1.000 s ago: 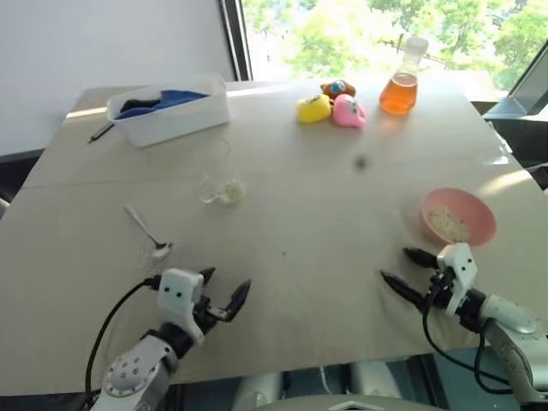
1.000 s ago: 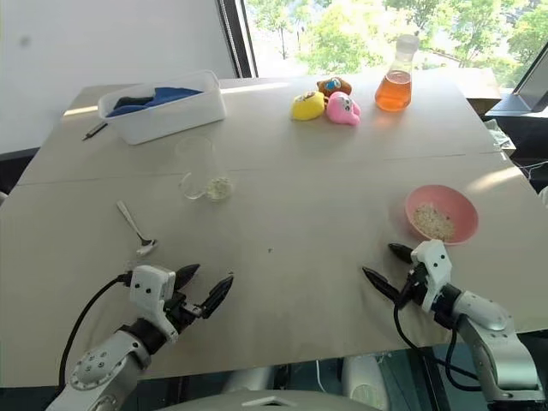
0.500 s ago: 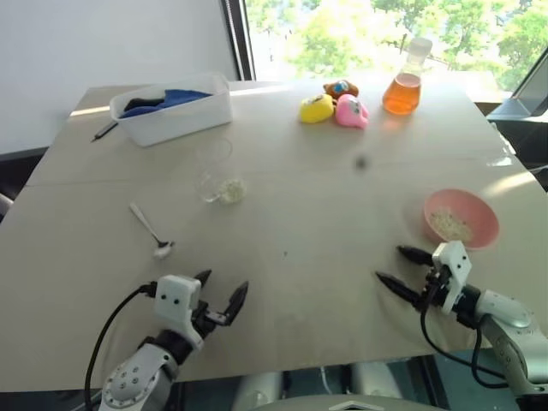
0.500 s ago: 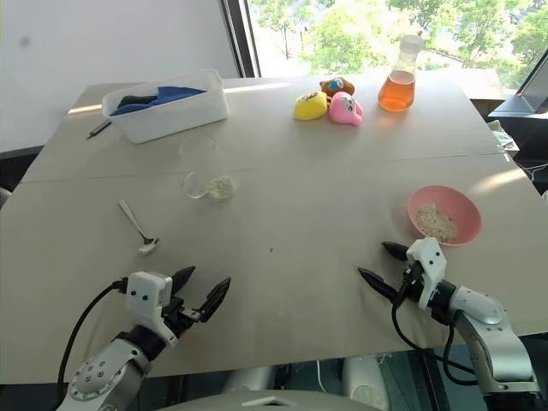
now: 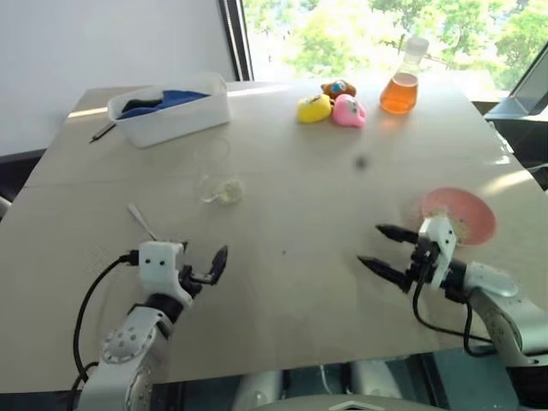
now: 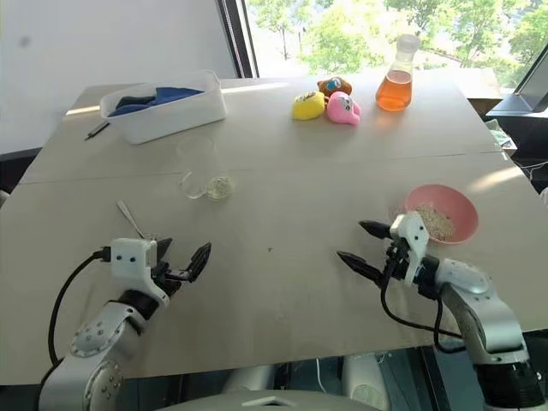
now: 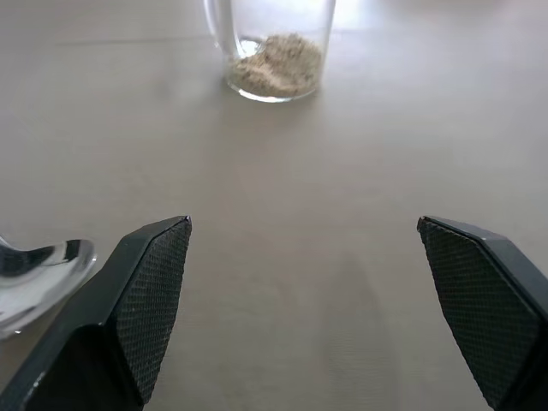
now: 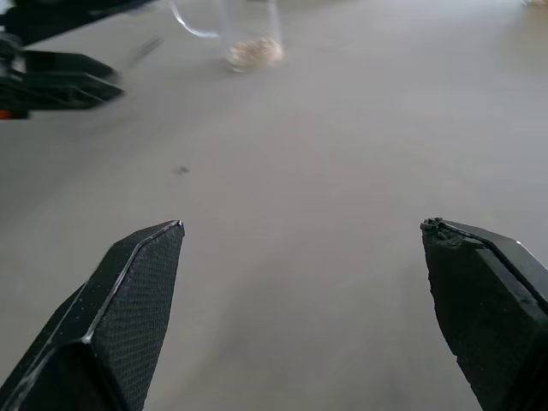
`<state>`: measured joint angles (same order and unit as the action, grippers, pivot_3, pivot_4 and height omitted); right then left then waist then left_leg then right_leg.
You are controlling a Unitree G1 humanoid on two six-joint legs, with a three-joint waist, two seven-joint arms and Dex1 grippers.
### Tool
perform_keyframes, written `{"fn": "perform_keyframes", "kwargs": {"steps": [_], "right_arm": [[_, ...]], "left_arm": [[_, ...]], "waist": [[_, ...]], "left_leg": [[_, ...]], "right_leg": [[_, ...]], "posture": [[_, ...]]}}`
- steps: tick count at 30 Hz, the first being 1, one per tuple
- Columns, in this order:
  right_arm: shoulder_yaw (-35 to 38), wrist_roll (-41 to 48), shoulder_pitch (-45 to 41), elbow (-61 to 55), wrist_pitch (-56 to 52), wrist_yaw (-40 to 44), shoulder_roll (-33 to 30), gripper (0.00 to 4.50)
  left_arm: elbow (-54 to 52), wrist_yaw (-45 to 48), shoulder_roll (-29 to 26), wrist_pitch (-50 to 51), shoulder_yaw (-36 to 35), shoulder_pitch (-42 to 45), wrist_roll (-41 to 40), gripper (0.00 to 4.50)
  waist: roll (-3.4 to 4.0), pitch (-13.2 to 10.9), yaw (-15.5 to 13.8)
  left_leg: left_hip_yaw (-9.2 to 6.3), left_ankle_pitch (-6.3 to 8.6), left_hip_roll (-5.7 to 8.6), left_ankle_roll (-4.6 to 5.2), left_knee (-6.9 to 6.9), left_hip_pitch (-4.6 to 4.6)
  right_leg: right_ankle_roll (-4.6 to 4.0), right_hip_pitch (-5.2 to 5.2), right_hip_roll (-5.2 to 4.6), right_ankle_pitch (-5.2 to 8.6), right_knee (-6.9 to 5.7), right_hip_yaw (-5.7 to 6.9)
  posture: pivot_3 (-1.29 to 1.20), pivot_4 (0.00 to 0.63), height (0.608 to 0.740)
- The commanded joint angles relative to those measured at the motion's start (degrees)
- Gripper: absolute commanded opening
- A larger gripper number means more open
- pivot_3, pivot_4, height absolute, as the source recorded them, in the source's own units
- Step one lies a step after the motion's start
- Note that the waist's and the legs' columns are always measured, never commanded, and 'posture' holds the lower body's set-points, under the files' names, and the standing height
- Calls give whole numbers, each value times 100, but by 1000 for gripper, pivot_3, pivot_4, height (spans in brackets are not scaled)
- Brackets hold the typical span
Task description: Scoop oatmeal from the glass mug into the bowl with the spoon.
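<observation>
Grippers first: the left gripper [image 6: 177, 262] and right gripper [image 6: 364, 246] both hang over the table's [image 6: 282, 184] near edge with jaws wide apart, holding nothing. Spoon [image 7: 38, 270] lies flat just beside the left fingers, near the left edge, handle running away from the robot. I'd come down low on the thin handle and pinch it mid-length so it doesn't skate away. Bowl [image 6: 445, 210] sits by the right edge just past the right gripper, some oatmeal in it. Farther back, left of centre, the glass mug [image 6: 202, 171] holds a small heap of oatmeal [image 7: 278, 64].
</observation>
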<state>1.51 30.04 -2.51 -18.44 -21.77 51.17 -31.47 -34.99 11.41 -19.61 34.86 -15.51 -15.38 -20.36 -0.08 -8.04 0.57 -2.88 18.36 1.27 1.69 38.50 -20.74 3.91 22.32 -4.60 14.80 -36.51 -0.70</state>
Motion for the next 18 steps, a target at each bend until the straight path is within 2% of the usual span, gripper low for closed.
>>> {"fn": "perform_keyframes", "kwargs": {"steps": [1, 8, 13, 18], "right_arm": [[-41, 427, -385, -413, -410, 32, -26, 4500], [-176, 863, -893, -782, -919, 238, -198, 4500], [-236, 1120, -1094, -1054, -1191, 289, -298, 4500], [-335, 1133, -1166, -1232, -1274, 198, -300, 4500]], "left_arm": [[-107, -425, -300, 972, -781, 726, -289, 4436], [243, -672, -884, 2327, -1559, 1833, -450, 4436], [566, -682, -1062, 2972, -1723, 2140, -464, 4436], [1657, -676, -1199, 3036, -1425, 2369, -167, 4436]], "waist": [[-19, -10, -28], [-27, -15, -4], [-30, -17, 1], [-30, -17, 0]], "left_leg": [[-9, -7, 1, -11, 2, -4], [-17, -16, 8, -26, 6, -13], [-18, -17, 9, -28, 5, -14], [-19, -20, 9, -34, 4, -13]], "right_leg": [[0, 4, 0, 0, -8, 7], [-1, 20, 2, 1, -28, 9], [-1, 24, 2, 1, -29, 7], [-1, 28, 2, 1, -33, 5]], "posture": [[0, 150, 740], [0, 150, 740], [0, 150, 740], [0, 150, 740]]}}
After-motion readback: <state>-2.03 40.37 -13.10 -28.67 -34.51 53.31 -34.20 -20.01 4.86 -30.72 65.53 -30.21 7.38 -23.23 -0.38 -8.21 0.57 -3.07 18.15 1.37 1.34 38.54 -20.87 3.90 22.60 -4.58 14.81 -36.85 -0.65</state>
